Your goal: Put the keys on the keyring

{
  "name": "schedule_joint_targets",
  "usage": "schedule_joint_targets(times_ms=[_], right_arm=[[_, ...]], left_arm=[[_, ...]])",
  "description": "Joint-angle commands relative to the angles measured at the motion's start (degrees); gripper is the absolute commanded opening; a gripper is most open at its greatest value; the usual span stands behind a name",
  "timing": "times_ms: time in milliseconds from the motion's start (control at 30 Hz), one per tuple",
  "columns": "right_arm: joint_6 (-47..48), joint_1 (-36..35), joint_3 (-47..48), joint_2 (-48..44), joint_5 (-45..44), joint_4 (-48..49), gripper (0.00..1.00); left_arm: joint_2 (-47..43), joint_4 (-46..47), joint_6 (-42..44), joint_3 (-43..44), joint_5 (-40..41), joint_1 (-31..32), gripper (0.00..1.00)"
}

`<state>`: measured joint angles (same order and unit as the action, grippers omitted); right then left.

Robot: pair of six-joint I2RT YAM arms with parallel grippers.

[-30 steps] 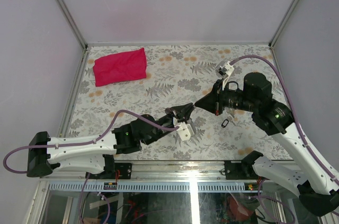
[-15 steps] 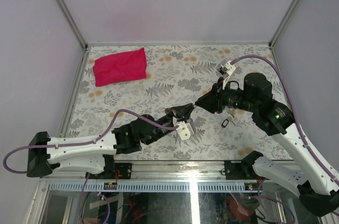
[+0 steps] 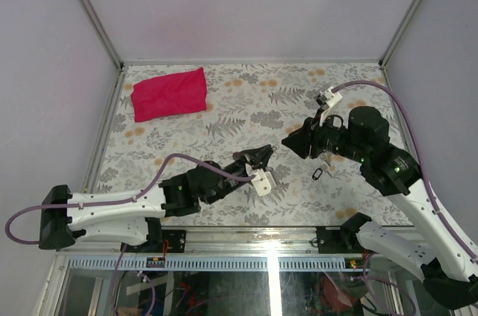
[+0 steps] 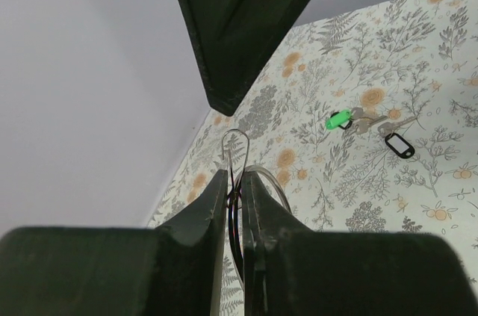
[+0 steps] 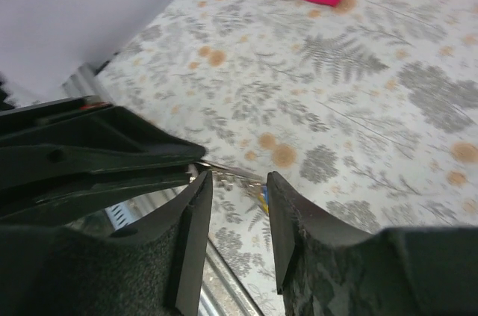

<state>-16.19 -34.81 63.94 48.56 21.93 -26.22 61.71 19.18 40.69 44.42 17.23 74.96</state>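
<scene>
Left gripper (image 4: 234, 181): fingers clenched on keyring (image 4: 237, 140), above table (image 3: 224, 107). Right gripper (image 5: 237, 181), 2 o'clock: fingers parted, empty. Keys (image 4: 357, 118) on table, 3 o'clock. Judged: ring presented; next, right fetches 1 key.

keyring (image 4: 235, 153): thin metal wire, shiny | keys (image 4: 367, 118): grey metal, noted with green tag (image 4: 339, 119) and black tag (image 4: 399, 145) in glossy plastic | cloth (image 3: 169, 93): red fabric, matt, creased | table cover (image 3: 246, 107): floral print, smooth, matt | left gripper (image 4: 233, 175), right gripper (image 5: 239, 179): dark plastic, matt, finely grained
</scene>
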Motion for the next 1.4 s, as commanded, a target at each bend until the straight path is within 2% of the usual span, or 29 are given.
schedule_joint_targets(times_ms=[0,133,300,367,433,533,633,800,1033,1367], right_arm=[[-0.29,0.18,2.02,-0.38,-14.33,-3.73,0.43],[-4.35,0.18,2.10,0.79,-27.41,-9.44,0.43],[-8.24,0.38,2.08,5.82,-32.77,-14.03,0.43],[-9.12,1.72,1.73,8.76,-32.24,-15.09,0.43],[-9.64,5.49,0.46,11.21,-27.88,-14.52,0.43],[-11.11,13.10,-4.89,13.33,-21.69,-10.09,0.43],[-11.60,20.46,-9.83,16.03,-19.07,-5.50,0.43],[-12.07,27.54,-15.59,22.08,-16.60,1.94,0.44],[-10.60,29.76,-15.18,32.62,-21.44,5.57,0.44],[-10.10,29.73,-12.53,39.52,-27.65,7.87,0.42]], left_arm=[[1.01,-2.72,-2.15,4.69,3.77,0.32,0.00],[1.52,-8.37,-3.53,7.07,5.00,0.34,0.00],[1.22,-13.06,-4.91,8.39,5.61,0.20,0.00],[1.07,-15.40,-5.57,9.08,4.95,-0.17,0.00],[1.21,-17.64,-6.41,9.56,4.51,-0.81,0.00],[1.37,-18.11,-6.07,8.98,5.13,-1.28,0.00],[0.84,-17.16,-5.80,7.83,4.90,-1.62,0.00],[0.61,-16.92,-6.41,6.91,3.65,-1.92,0.00],[0.48,-17.33,-6.11,5.46,4.28,-1.93,0.00],[0.71,-18.22,-5.53,4.72,5.42,-1.97,0.00]])
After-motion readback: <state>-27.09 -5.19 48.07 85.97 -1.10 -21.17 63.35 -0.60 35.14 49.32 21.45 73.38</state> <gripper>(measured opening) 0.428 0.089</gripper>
